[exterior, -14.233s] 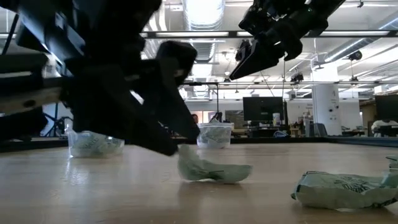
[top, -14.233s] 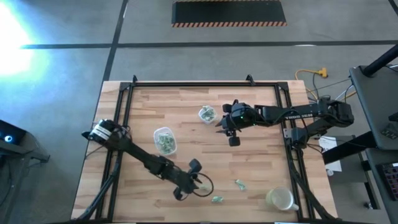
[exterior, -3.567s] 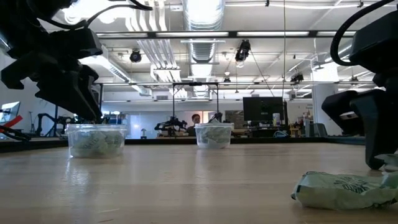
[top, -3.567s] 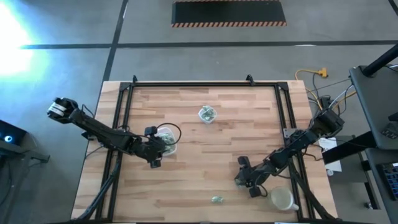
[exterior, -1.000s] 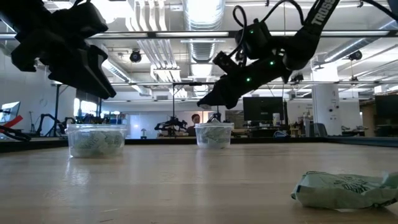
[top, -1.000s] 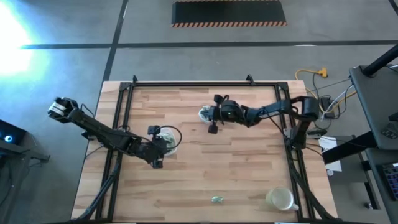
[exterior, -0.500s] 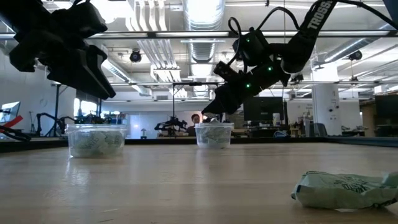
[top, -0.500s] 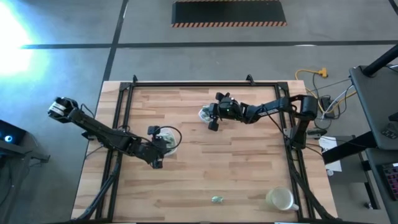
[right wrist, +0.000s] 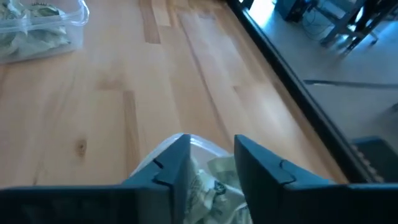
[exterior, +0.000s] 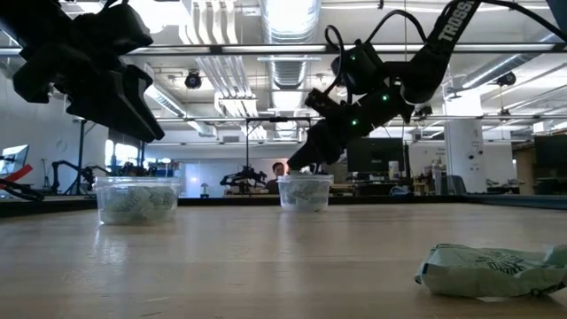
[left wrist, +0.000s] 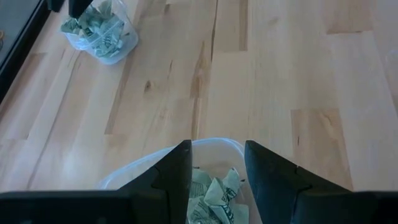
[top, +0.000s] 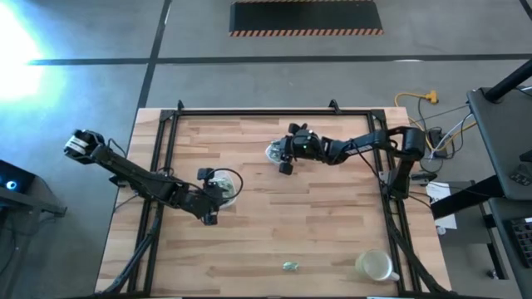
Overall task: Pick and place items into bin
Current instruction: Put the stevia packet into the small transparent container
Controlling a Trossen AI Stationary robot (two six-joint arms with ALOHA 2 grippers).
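Arms reach inward over the wooden table (top: 332, 216). The right gripper (top: 284, 154), fingers spread with a gap between them, hangs over the clear tub (top: 274, 152) toward twelve o'clock. The left gripper (top: 212, 199), fingers likewise apart, hovers over the tub at nine o'clock (top: 223, 188). Both tubs hold green-and-white packets (left wrist: 211, 193); one loose packet (top: 290, 267) lies at six o'clock.

high: overhead, straight down | low: tabletop level | wrists: close, over tubs (top: 275, 152)
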